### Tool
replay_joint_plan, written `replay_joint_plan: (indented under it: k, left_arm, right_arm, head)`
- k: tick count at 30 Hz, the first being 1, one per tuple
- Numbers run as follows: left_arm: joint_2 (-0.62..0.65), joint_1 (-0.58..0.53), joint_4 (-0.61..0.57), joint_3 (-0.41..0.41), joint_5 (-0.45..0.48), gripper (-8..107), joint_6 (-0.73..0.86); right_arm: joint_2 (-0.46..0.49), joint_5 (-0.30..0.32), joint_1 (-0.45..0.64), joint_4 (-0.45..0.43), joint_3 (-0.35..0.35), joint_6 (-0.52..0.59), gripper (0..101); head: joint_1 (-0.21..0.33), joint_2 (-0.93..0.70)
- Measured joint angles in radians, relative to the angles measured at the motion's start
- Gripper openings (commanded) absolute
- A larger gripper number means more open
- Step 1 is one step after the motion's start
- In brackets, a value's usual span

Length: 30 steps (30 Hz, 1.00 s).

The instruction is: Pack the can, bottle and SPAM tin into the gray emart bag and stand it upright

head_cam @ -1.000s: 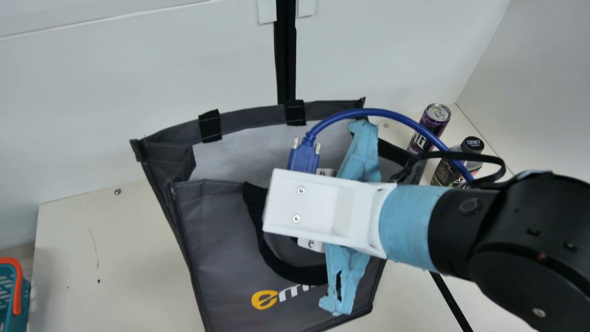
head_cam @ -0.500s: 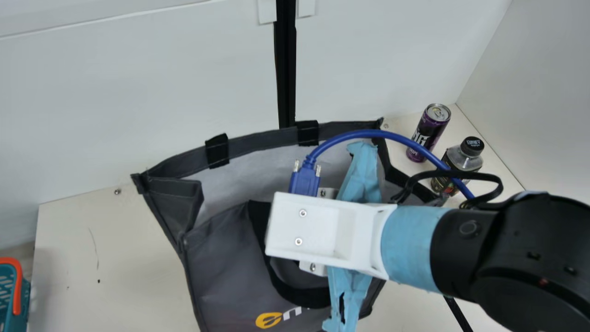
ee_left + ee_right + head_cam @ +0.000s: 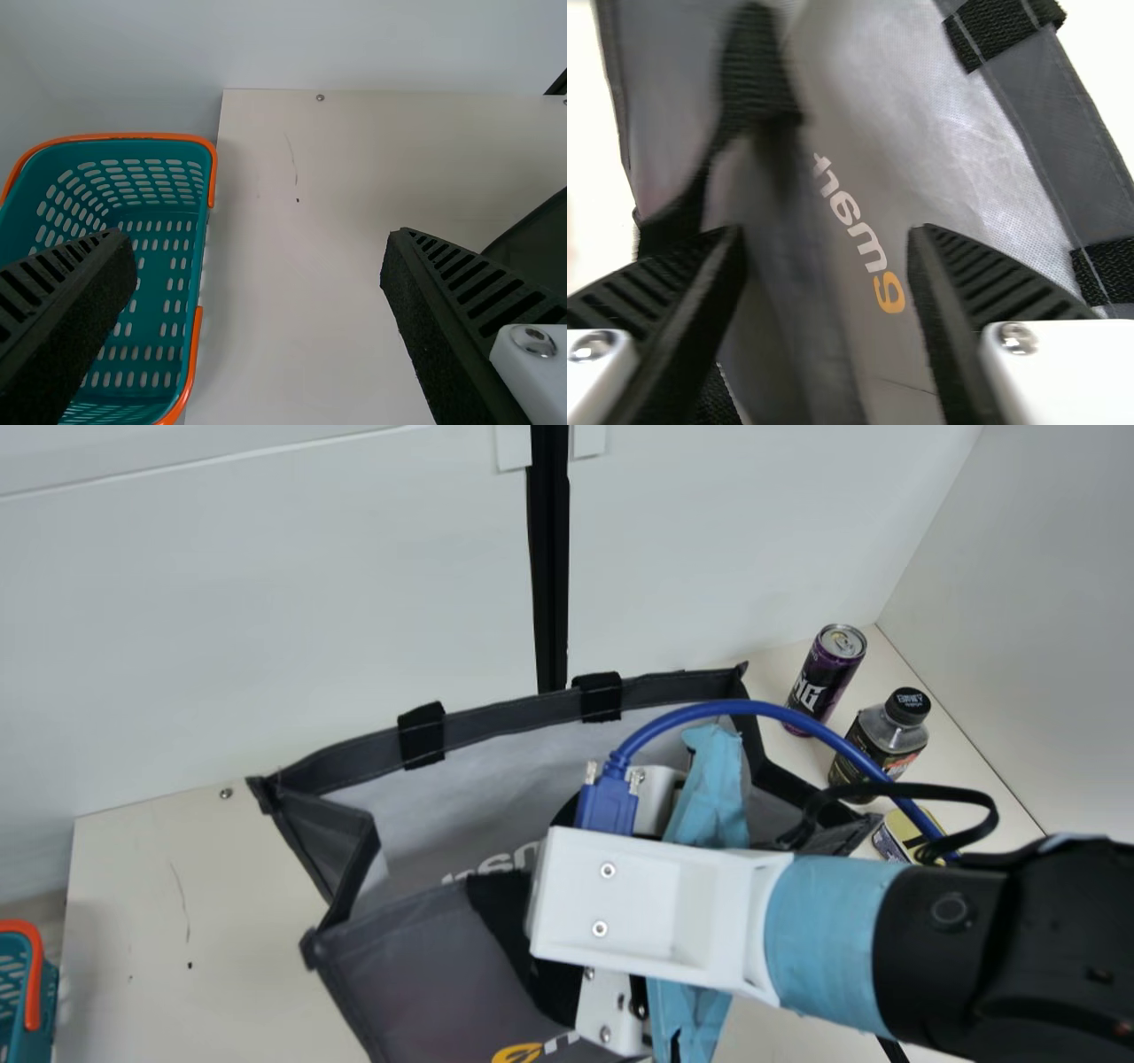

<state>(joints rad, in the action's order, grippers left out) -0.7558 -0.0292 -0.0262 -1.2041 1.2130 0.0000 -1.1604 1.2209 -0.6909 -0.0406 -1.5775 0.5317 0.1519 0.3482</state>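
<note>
At our far left, the orange-rimmed teal basket (image 3: 14,1005) sits beside the left edge of the cream table (image 3: 177,930). Our left gripper (image 3: 259,237) has its fingers wide apart, holding nothing. From that edge a broad stretch of table, with a thin scratch and a dark speck, gives us room as far as the gray emart bag (image 3: 416,974), its mouth open below the back wall (image 3: 266,602). Over the bag is our right gripper (image 3: 638,903); in its wrist view the fingers stand apart with gray fabric between or behind them, and we cannot tell whether they grip any of it. Right of the bag our room narrows: the can (image 3: 828,682) stands near the back corner, then the bottle (image 3: 890,731), then the SPAM tin (image 3: 895,834), partly hidden, nearer our right arm. The table's right edge runs along the right wall (image 3: 1045,602).
</note>
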Motion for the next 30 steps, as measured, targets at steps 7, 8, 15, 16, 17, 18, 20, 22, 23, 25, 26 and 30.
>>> replay_joint_plan:
  k: [7, 8, 15, 16, 17, 18, 20, 22, 23, 25, 26, 30]
  left_arm:
    - [0.0, 0.0, 0.0, 0.0, 0.0, 90, 0.0]
    - [0.0, 0.0, 0.0, 0.0, 0.0, 90, 0.0]
    - [0.0, 0.0, 0.0, 0.0, 0.0, 90, 0.0]
    - [0.0, 0.0, 0.0, 0.0, 0.0, 90, 0.0]
    - [0.0, 0.0, 0.0, 0.0, 0.0, 90, 0.0]
    - [0.0, 0.0, 0.0, 0.0, 0.0, 90, 0.0]
    - [0.0, 0.0, 0.0, 0.0, 0.0, 90, 0.0]
    - [0.0, 0.0, 0.0, 0.0, 0.0, 90, 0.0]
    - [0.0, 0.0, 0.0, 0.0, 0.0, 90, 0.0]
    - [0.0, 0.0, 0.0, 0.0, 0.0, 90, 0.0]
    - [0.0, 0.0, 0.0, 0.0, 0.0, 90, 0.0]
    - [0.0, 0.0, 0.0, 0.0, 0.0, 90, 0.0]
  right_arm:
    - [0.025, 0.0, -0.018, -0.013, 0.006, -0.01, 95]
    - [0.028, 0.0, -0.019, -0.015, 0.006, -0.01, 95]
    - [0.05, 0.0, -0.022, -0.017, 0.001, -0.009, 95]
    - [0.055, 0.0, -0.022, -0.017, -0.001, -0.009, 95]
    - [0.058, 0.0, -0.022, -0.017, -0.002, -0.009, 95]
    - [0.06, 0.0, -0.022, -0.017, -0.006, -0.009, 95]
    - [0.067, 0.0, -0.021, -0.015, -0.01, -0.006, 95]
    - [0.069, 0.0, -0.019, -0.009, -0.015, -0.006, 95]
    - [0.073, 0.0, -0.019, -0.006, -0.018, -0.006, 95]
    - [0.077, 0.001, -0.017, -0.004, -0.024, -0.006, 95]
    - [0.078, -0.002, -0.016, 0.001, -0.028, -0.006, 95]
    - [0.083, 0.0, -0.011, 0.011, -0.043, -0.011, 95]
  head:
    - [0.0, -0.002]
    - [0.0, 0.0]
    - [0.0, 0.0]
    - [0.0, 0.0]
    - [0.0, 0.0]
    - [0.0, -0.002]
    - [0.0, 0.0]
    - [0.0, 0.0]
    - [0.0, 0.0]
    - [0.0, 0.0]
    - [0.0, 0.0]
    - [0.0, -0.002]
